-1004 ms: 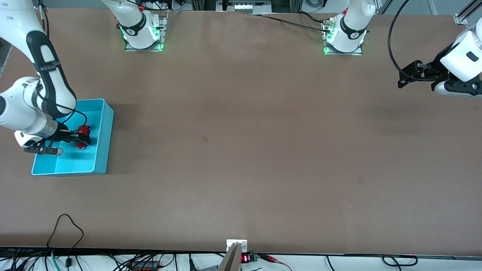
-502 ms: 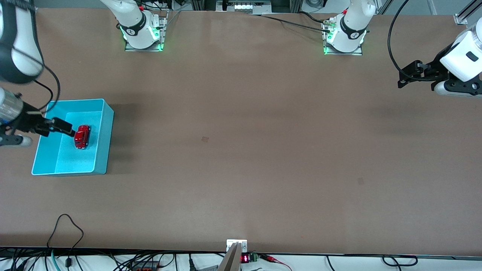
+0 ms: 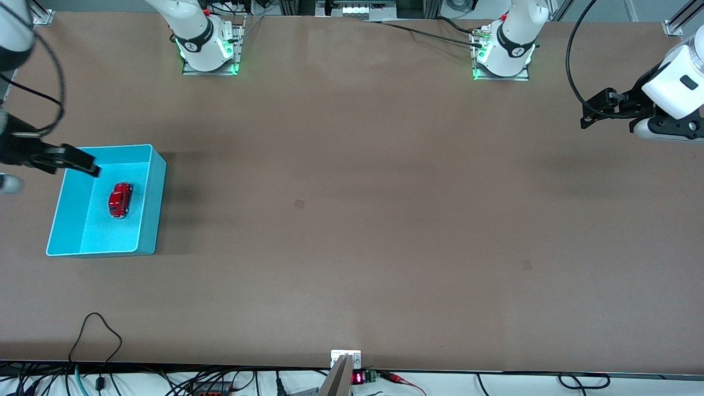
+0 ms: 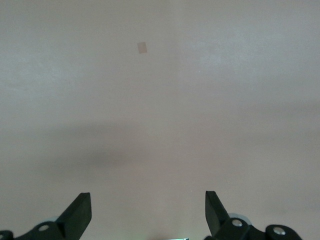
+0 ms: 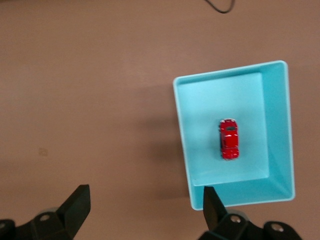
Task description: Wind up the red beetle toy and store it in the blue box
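The red beetle toy point(image 3: 120, 199) lies free on the floor of the blue box point(image 3: 159, 187), which stands at the right arm's end of the table. The right wrist view shows the toy point(image 5: 229, 139) in the box point(image 5: 280, 150) from above. My right gripper point(image 3: 77, 160) is open and empty, up in the air over the box's rim, clear of the toy; in its own view point(image 5: 145, 189) its jaws stand wide apart. My left gripper point(image 3: 597, 110) waits open and empty over bare table at the left arm's end point(image 4: 147, 194).
The two arm bases point(image 3: 209, 49) point(image 3: 503, 52) stand along the table's edge farthest from the front camera. A black cable loop point(image 3: 96, 330) lies near the edge nearest that camera. A small dark mark point(image 3: 299, 203) is on the brown tabletop.
My right gripper has let go of the toy in the box, risen and drawn away toward the right arm's end. The toy stays in the box. The left arm has not moved.
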`<state>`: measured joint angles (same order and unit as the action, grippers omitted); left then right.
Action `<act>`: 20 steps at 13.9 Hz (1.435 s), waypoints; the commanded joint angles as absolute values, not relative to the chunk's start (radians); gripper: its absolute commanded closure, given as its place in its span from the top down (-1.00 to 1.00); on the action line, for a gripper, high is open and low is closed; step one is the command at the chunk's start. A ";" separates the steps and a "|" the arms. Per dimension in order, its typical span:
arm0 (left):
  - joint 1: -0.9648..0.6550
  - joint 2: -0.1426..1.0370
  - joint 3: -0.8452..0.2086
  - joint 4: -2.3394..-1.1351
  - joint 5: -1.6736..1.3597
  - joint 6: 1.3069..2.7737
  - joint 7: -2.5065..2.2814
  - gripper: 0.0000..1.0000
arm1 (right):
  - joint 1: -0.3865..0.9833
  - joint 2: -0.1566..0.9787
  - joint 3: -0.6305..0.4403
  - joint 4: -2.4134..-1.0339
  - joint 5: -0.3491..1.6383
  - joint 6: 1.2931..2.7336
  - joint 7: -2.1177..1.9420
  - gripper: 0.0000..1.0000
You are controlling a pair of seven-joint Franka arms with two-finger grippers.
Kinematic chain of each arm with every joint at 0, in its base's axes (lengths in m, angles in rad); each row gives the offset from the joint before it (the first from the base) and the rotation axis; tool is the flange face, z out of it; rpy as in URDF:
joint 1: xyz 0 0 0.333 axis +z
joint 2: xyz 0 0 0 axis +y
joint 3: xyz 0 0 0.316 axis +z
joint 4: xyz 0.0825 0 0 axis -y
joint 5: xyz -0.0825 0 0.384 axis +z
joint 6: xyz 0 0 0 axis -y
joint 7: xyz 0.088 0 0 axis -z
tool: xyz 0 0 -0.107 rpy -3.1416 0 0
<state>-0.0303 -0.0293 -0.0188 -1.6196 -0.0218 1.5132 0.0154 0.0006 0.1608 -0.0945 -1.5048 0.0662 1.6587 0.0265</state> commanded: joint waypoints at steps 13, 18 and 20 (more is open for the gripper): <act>-0.032 -0.038 -0.118 -1.586 0.063 1.494 0.009 1.00 | -0.032 -0.098 -0.071 -1.807 0.012 1.703 -0.051 1.00; -0.023 -0.044 -0.109 -1.591 0.029 1.506 0.020 1.00 | -0.034 -0.101 -0.072 -1.805 0.014 1.677 -0.054 1.00; 0.012 -0.043 -0.106 -1.591 -0.023 1.502 0.021 1.00 | -0.034 -0.103 -0.072 -1.805 0.014 1.669 -0.054 1.00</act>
